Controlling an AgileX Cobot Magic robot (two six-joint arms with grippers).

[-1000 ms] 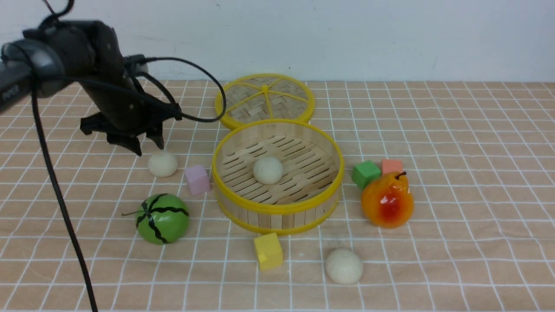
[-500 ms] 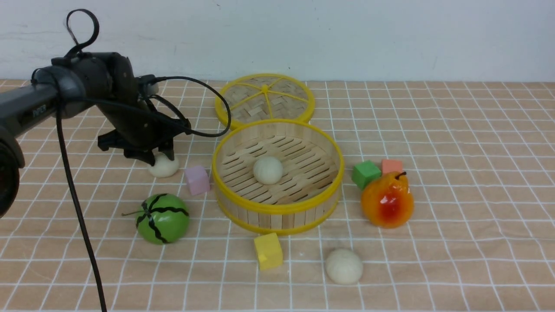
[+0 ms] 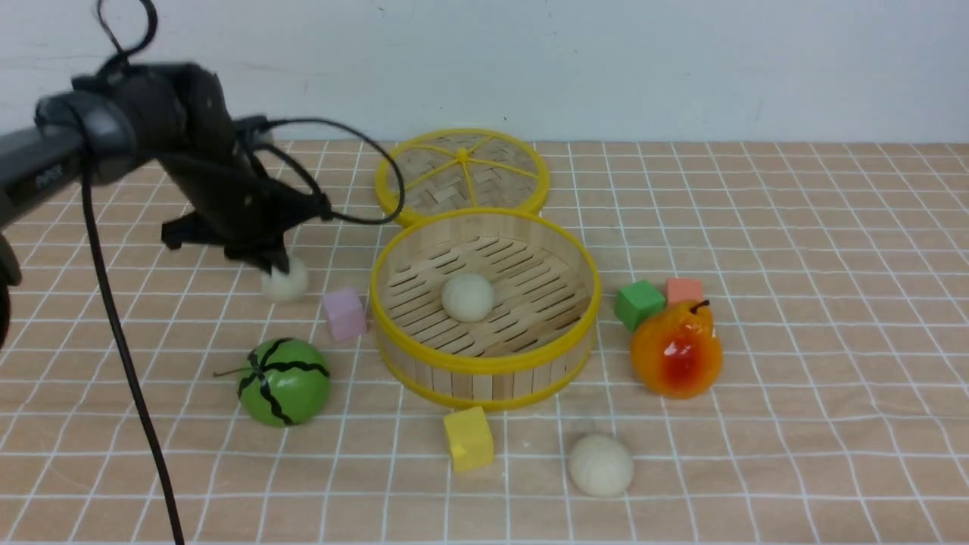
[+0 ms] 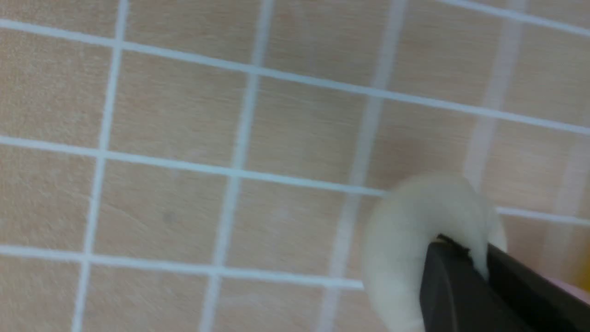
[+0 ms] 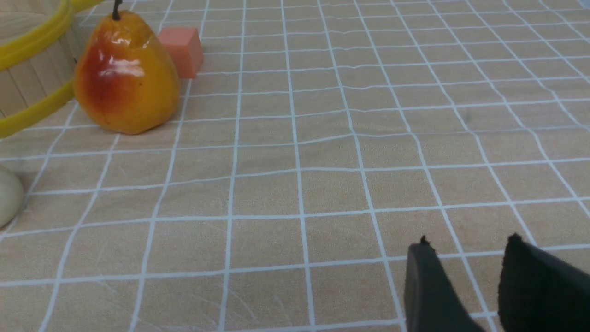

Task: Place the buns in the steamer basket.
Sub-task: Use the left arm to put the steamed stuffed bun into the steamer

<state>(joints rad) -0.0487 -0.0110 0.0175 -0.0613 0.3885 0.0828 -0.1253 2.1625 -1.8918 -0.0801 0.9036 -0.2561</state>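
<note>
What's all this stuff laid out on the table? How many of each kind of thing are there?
Buns: 3
Cubes, pink, yellow, green, orange: 4
Toy fruit, melon and pear: 2
Steamer basket: 1
Lid: 1
Total: 11

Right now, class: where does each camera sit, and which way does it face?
Front: between the arms, facing forward over the table to the wall; left arm and left pincer show.
Left wrist: on the left arm, facing down at the gripped bun; fingertips show.
Right wrist: low, facing the pear; right pincer shows.
Shared: front and right wrist both show the pear.
</note>
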